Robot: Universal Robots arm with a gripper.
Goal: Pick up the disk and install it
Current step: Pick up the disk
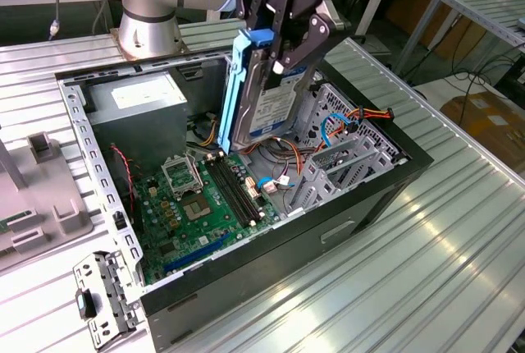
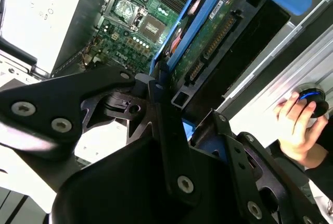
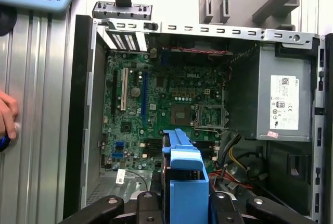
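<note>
The disk [image 1: 273, 105] hangs on edge above the open computer case [image 1: 361, 197], over the gap between the motherboard and the metal drive cage [image 1: 349, 156]. It has a dark body, a white label with a blue band, and blue side rails. My gripper [image 1: 285, 56] is shut on its upper part, one black finger on each flat face. In the second wrist view the disk [image 2: 218, 31] reaches away from my gripper [image 2: 182, 114], circuit side showing. In the first wrist view the blue rail end of the disk [image 3: 184, 174] stands between the fingers [image 3: 151, 203].
The case holds a green motherboard [image 1: 205, 197] and a grey power-supply box [image 1: 139, 98]. Loose cables [image 1: 279, 181] lie beside the cage. A metal bracket [image 1: 102, 295] and a grey fixture [image 1: 41, 197] sit outside the case. A person's hand [image 2: 294, 125] rests on the table.
</note>
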